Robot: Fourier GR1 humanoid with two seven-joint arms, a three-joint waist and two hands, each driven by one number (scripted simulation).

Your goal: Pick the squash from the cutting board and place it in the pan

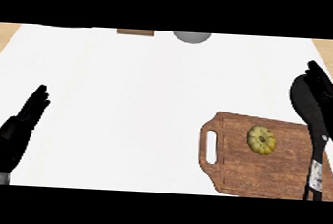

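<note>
At the right edge of the frame your right hand [316,100] hangs with fingers straight and released, holding nothing, above the top right corner of the cutting board [233,165]. The squash [262,139] lies on that board in the lower right, apart from the hand. At the lower left your left hand [17,127] rests open, fingers up. On the white desk [127,107], a grey round object [192,36] and a brown block [135,31] sit at the top edge.

Left hand [17,130] at the view's lower left edge, fingers straight and pointing up, resting open. Right hand [318,100] at the right edge, raised, fingers extended and relaxed, holding nothing, forearm running off the right edge.
</note>
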